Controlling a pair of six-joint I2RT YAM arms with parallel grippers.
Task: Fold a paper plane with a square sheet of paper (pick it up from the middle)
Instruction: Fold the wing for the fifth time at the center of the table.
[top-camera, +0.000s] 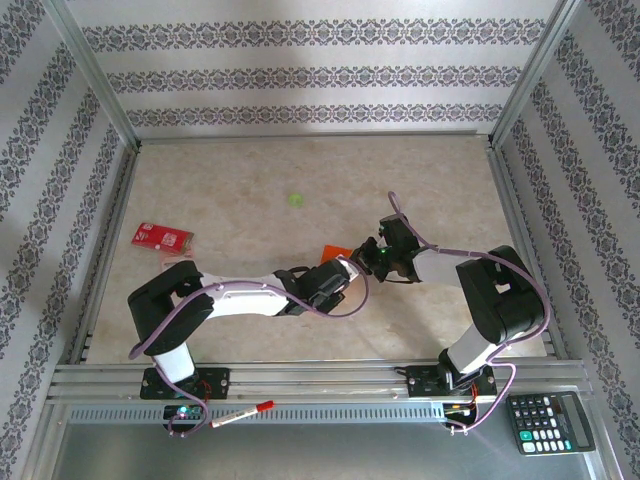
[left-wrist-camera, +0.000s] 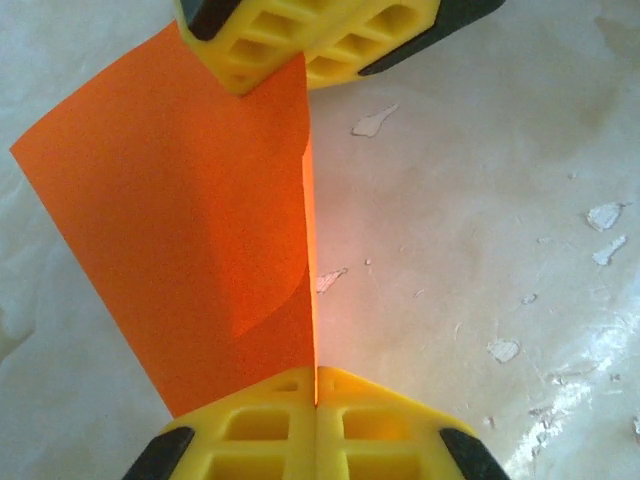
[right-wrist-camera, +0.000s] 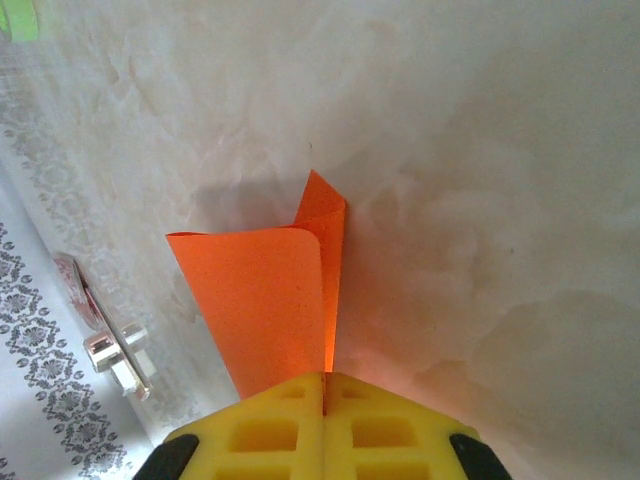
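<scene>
top external view: the only writing is white print on the one red card (top-camera: 160, 237), too small to read, and the keys of the one calculator (top-camera: 550, 421), also unreadable. one square sheet of paper (top-camera: 336, 250) lies right of the red card and a little nearer the arms, a small corner of bright orange showing where the left gripper (top-camera: 345, 265) and right gripper (top-camera: 368, 255) meet. one green spot (top-camera: 296, 198) sits right of the red card and farther from the arms. one red-capped pen (top-camera: 240, 413) lies on the rail well below the card.

left wrist view: the square sheet of paper (left-wrist-camera: 190, 250) is plain, unmarked orange, folded along a sharp straight crease, with one layer curling loose. the left gripper (left-wrist-camera: 316, 385) is clenched on the crease at the near end, its yellow fingers (left-wrist-camera: 260, 430) pressed together. the right gripper (left-wrist-camera: 300, 60) pinches the far end.

right wrist view: the right gripper (right-wrist-camera: 323, 385) is clamped on the folded edge of the square sheet of paper (right-wrist-camera: 265, 300), whose layers bow apart at the far tip, casting a shadow on the table (right-wrist-camera: 480, 200). the red card (right-wrist-camera: 78, 285) lies left of the sheet, its print blurred.
</scene>
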